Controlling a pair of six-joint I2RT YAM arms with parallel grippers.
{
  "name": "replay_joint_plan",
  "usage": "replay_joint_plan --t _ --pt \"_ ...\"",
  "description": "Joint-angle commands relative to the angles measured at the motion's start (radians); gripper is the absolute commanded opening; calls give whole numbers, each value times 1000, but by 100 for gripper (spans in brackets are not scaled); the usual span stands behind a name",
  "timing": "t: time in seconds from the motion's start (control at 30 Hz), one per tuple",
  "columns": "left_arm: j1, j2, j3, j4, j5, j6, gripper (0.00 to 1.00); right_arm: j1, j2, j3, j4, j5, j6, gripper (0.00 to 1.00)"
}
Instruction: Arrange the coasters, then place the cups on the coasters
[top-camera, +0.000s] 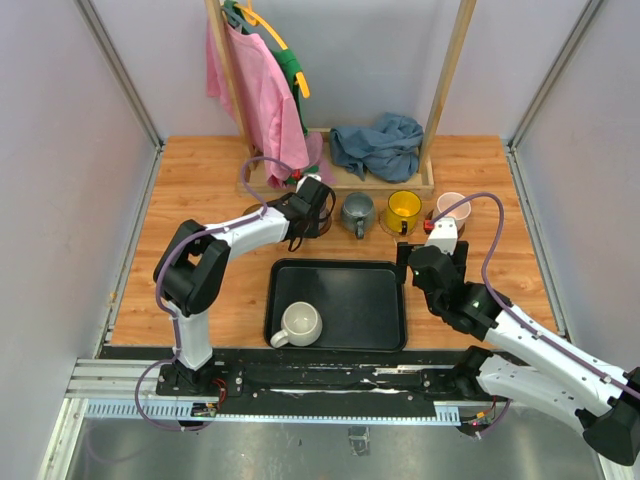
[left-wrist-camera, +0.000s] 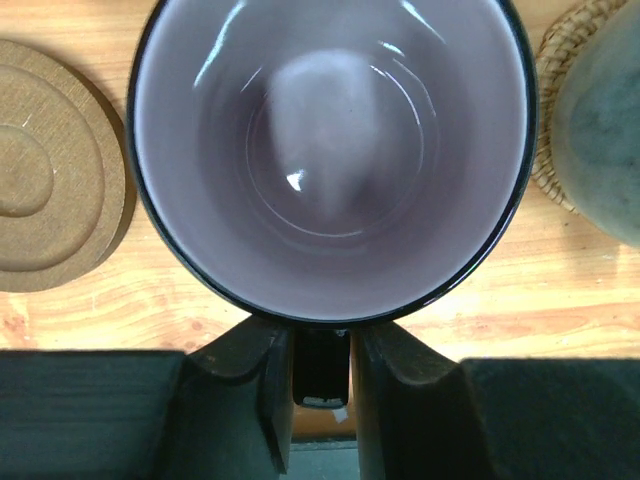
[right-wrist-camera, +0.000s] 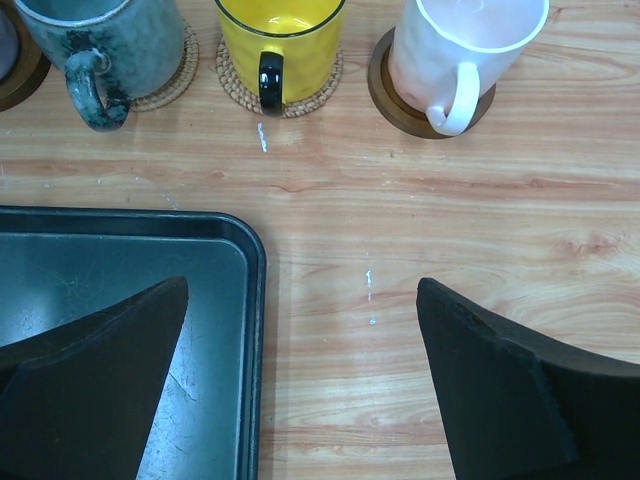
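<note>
wooden desk (top-camera: 200, 190) carries a black tray (top-camera: 350, 300) holding a cream mug (top-camera: 300, 323). right claw (right-wrist-camera: 302, 290) gapes wide and empty over the tray's corner. left claw (left-wrist-camera: 320, 335) jaws closely flank the purple mug (left-wrist-camera: 330, 150) handle; gripping or not, cannot tell. grey mug (right-wrist-camera: 100, 40), yellow mug (right-wrist-camera: 280, 30) and pink mug (right-wrist-camera: 460, 50) sit on coasters (right-wrist-camera: 235, 85). a bare brown coaster (left-wrist-camera: 50, 180) lies beside the purple mug
</note>
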Motion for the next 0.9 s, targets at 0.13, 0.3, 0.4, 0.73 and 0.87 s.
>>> replay_joint_plan --t 0.13,0.3,0.4,0.73,0.87 --pt "-2 -12 30 43 -11 -9 33 -15 -5 -17 20 -5 10 99" --pt "-2 -7 32 50 -12 -15 33 -16 -5 -18 21 -11 10 99" --pt "-2 -7 33 52 -9 -16 33 -15 -7 -19 21 -11 10 99" --pt "-2 -8 44 54 7 -29 33 -16 4 -18 31 -27 11 99" --pt "-3 -16 36 44 -7 -33 40 -16 1 -18 29 -31 10 98"
